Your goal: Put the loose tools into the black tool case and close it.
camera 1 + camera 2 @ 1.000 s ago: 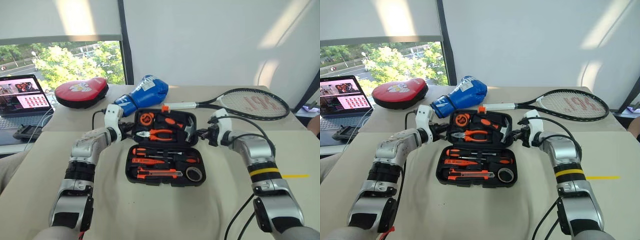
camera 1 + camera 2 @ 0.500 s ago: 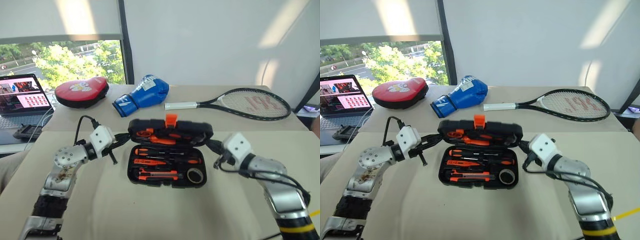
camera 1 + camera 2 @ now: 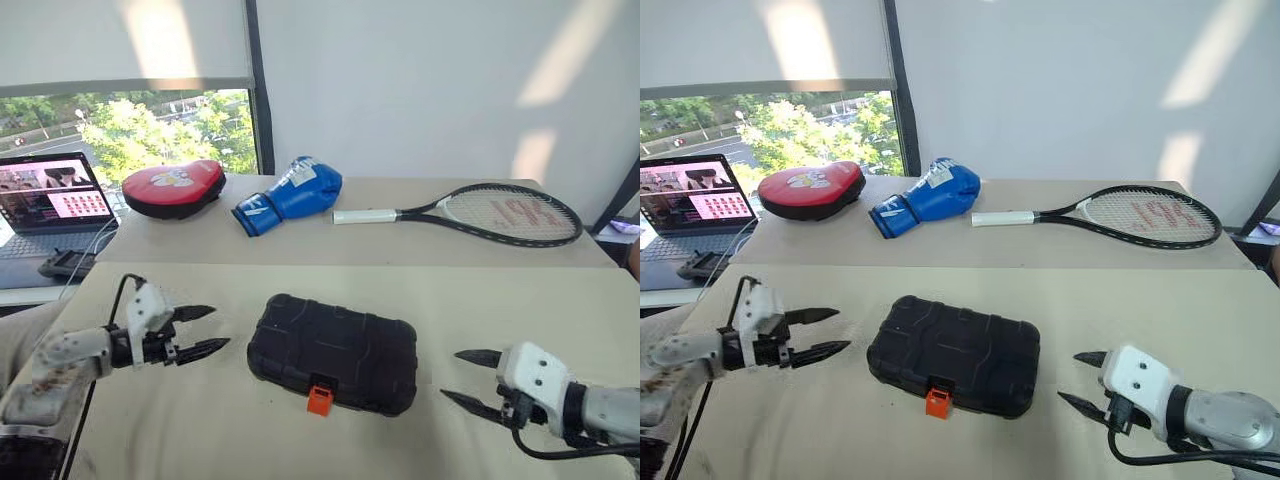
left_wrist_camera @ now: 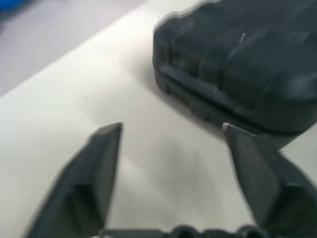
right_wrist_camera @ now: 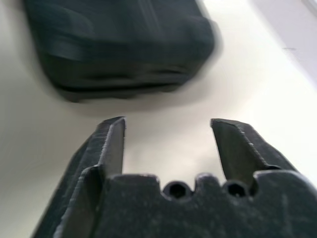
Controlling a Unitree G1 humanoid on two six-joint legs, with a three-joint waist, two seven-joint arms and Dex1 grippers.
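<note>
Case now shut, both arms drawn back.
The black tool case (image 3: 333, 352), open a second ago, lies closed on the beige table (image 3: 480, 300), orange latch (image 3: 319, 399) forward. Left gripper (image 3: 200, 331) and right gripper (image 3: 472, 378) flank it, spread and empty; racket (image 3: 490, 211), blue glove (image 3: 290, 193) and laptop (image 3: 50, 205) sit behind by the window.

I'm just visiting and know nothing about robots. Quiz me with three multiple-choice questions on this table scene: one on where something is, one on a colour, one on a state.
1. Where is the tennis racket?
A. on the far table, right of the boxing glove
B. on the case
C. in a gripper

2. What colour is the latch on the black tool case?
A. blue
B. orange
C. white

3. How is the case?
A. wide open
B. half open
C. shut

Answers: 1 A, it lies beyond the case beside the glove. 2 B, an orange tab sits on the near edge. 3 C, the lid lies flat and no tools show.
</note>
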